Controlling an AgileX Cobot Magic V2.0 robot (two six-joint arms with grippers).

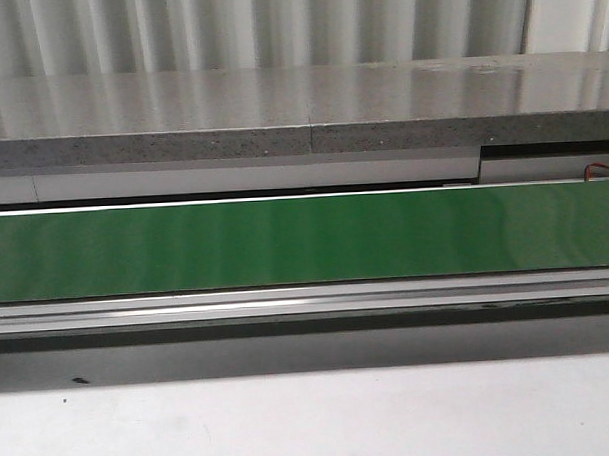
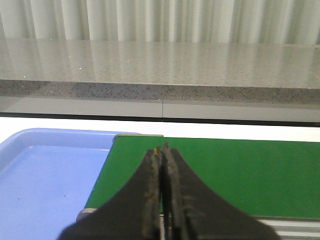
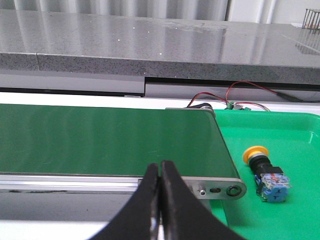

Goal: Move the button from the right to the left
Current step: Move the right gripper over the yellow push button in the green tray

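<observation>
green belt [image 1: 305, 238], orange-capped blue button [image 3: 265, 172]

A long green conveyor belt [image 1: 285, 239] ran beneath a speckled grey stone counter [image 1: 281, 114], between a blue tray [image 2: 45, 175] and a green tray [image 3: 290, 135].

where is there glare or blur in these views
Front view: soft vertical sheen on the green belt and the grey counter. Left wrist view: the left claw is close and soft. Right wrist view: the button looks sharp.
</observation>
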